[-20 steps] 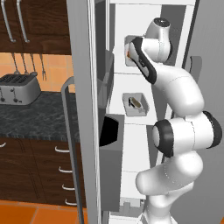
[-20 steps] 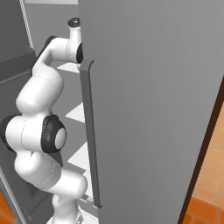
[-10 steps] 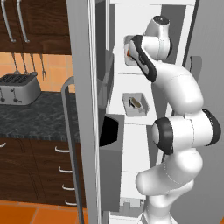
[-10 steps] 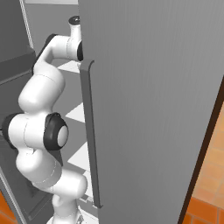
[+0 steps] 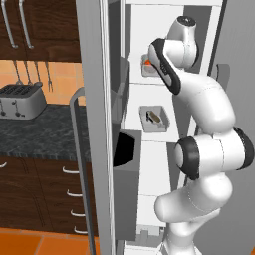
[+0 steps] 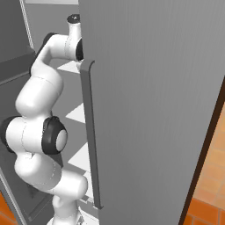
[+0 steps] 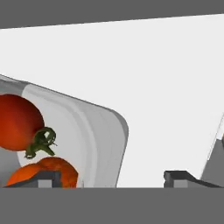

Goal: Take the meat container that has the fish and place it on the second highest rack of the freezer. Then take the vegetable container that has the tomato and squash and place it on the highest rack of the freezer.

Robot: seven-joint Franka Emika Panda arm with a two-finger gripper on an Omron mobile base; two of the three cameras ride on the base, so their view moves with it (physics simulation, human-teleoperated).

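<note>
Hovering hand [image 7: 111, 177] fingers spread | red tomato and orange squash [image 7: 26, 140] in grey tray [image 7: 103, 144] (white freezer shelf [image 7: 166, 87] underneath)

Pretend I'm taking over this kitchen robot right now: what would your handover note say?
Gripper: open, holding nothing, its tips astride the corner of the pale grey vegetable tray.
That tray, with the red tomato and orange squash, sits on the highest white shelf of the tall grey freezer.
The grey meat tray with the small brown fish sits on the second highest shelf.
Done: both trays appear placed.
Left: back the arm out.
</note>
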